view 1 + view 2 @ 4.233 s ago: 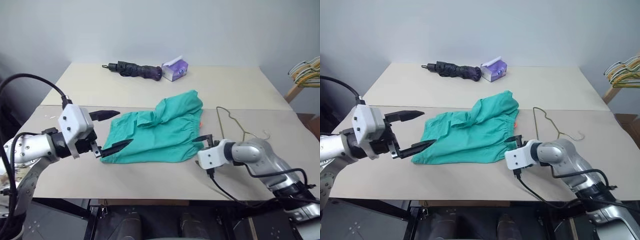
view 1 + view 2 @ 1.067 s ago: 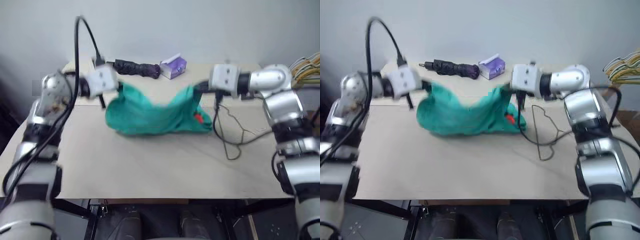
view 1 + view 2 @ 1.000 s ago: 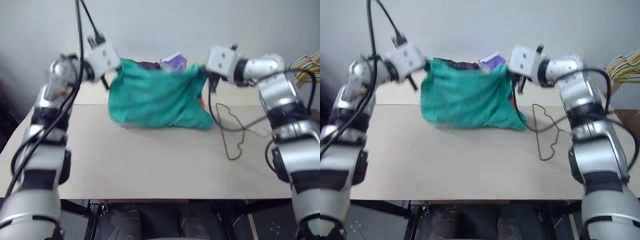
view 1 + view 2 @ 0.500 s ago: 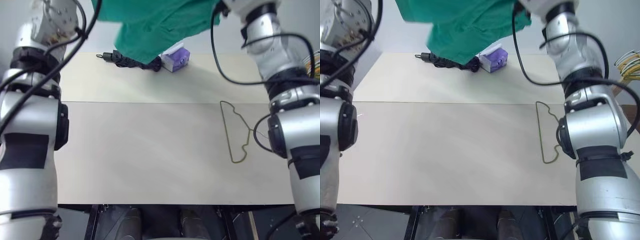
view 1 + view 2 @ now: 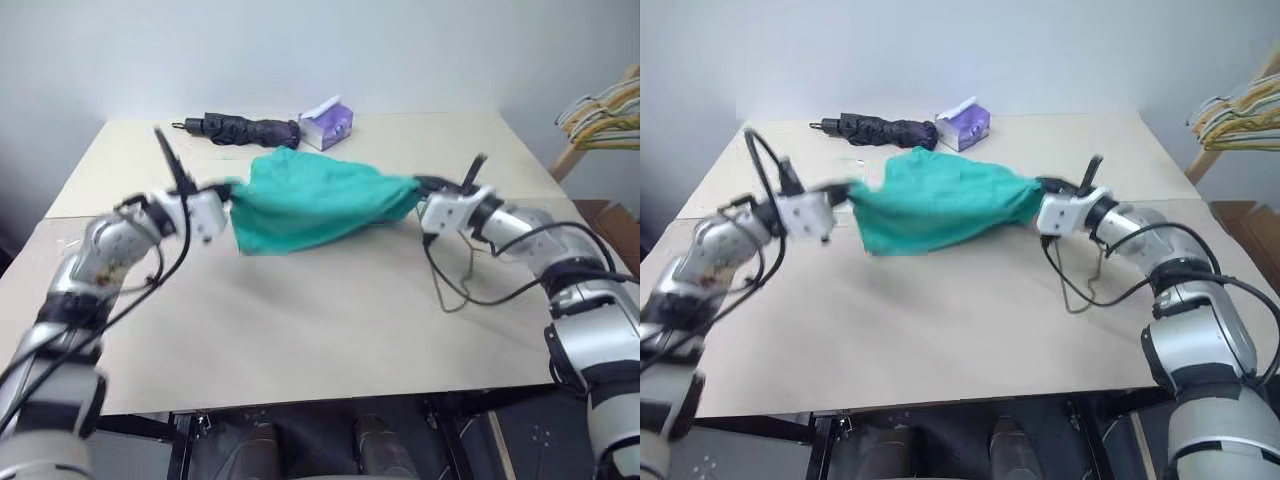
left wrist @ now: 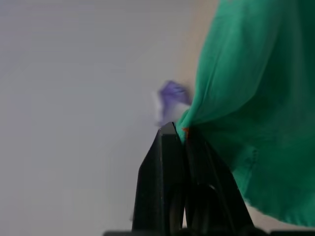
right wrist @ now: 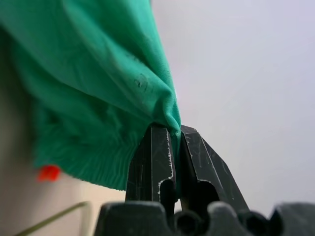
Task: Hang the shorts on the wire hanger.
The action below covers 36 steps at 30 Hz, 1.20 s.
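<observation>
The left gripper (image 5: 222, 192) was pinched tight on one end of the shorts (image 5: 315, 200). The shorts stretched long, side to side, above the middle of the table (image 5: 300, 320), nearer its far edge. The right gripper (image 5: 420, 186) was pinched tight on the other end. The wire hanger (image 5: 452, 290) lay flat on the table just under the right gripper, toward the right edge, so the right arm looked nearer to it.

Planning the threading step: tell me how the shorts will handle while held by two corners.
Probably floppy: the shorts sag between the left gripper and right gripper. Likely light, since two pinches carry them. They may bunch against the wire hanger.
</observation>
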Motion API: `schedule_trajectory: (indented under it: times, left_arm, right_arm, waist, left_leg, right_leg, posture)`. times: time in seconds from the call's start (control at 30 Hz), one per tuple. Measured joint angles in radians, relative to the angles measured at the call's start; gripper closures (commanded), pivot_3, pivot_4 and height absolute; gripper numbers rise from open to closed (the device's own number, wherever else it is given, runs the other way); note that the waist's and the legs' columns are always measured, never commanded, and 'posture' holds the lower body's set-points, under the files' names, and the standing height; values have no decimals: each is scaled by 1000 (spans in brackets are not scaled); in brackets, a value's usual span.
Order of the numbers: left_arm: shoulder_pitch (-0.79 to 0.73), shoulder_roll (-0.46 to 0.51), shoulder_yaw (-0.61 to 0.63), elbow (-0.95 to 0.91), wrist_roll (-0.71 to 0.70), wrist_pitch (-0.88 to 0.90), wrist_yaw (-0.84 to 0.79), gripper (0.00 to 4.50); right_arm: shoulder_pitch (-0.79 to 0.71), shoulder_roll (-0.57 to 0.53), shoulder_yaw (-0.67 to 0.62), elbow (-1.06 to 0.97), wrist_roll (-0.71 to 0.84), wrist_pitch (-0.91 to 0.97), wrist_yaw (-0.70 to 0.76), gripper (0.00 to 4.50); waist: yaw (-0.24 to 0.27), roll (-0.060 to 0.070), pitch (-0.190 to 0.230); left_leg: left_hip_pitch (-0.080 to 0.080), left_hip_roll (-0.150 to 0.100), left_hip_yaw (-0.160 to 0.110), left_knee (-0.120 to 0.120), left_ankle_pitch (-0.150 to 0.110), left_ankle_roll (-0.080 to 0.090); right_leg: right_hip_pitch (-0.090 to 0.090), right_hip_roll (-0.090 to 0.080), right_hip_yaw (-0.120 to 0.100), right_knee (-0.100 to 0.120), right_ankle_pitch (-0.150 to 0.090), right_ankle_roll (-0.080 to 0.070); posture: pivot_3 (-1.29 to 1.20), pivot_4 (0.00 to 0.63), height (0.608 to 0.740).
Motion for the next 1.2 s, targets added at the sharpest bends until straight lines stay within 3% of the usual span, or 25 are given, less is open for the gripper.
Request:
schedule_trajectory:
  times: [0.17,0.27,0.33,0.57,0.9,1.03,1.2]
  left_arm:
    - [205,173,26,-260,-148,125,-253,4489]
    - [310,258,51,-379,-215,193,-372,4489]
    - [357,291,69,-444,-255,227,-436,4489]
    - [515,324,142,-626,-344,307,-547,4489]
    - [711,323,278,-797,-394,388,-601,4489]
    - [724,323,302,-811,-426,424,-651,3535]
    - [720,323,368,-800,-510,496,-725,1964]
  right_arm:
    - [61,-16,36,-37,-10,-89,124,4500]
    - [94,-32,47,-92,-11,-130,178,4500]
    - [118,-39,53,-120,-9,-147,220,4500]
    - [223,-72,54,-229,44,-160,340,4500]
    - [503,-230,21,-630,324,-24,566,4500]
    - [576,-272,1,-756,411,79,641,3255]
    - [669,-341,-51,-905,543,230,749,1586]
  waist:
    - [4,0,3]
    - [8,0,4]
    - [13,-1,4]
    - [22,-1,5]
    - [31,-2,10]
    - [30,-2,12]
    - [33,-1,19]
  left_leg:
    - [22,0,1,1,0,2]
    - [35,1,1,0,0,4]
    - [34,1,2,0,0,4]
    - [33,1,3,1,-7,15]
    - [37,2,4,3,-8,17]
    - [42,2,5,3,-9,18]
    - [42,2,5,3,-9,20]
  right_leg:
    - [22,0,0,-1,-7,5]
    - [35,0,0,-3,-15,-4]
    - [35,0,0,-3,-15,-4]
    - [33,0,1,-1,-17,0]
    - [37,0,2,0,-21,-6]
    - [42,0,2,-1,-22,-7]
    - [42,0,2,-1,-23,-7]
  posture:
    - [86,105,740]
    - [80,109,740]
    - [71,112,740]
    - [58,116,740]
    - [43,127,740]
    - [40,130,740]
    - [46,137,740]
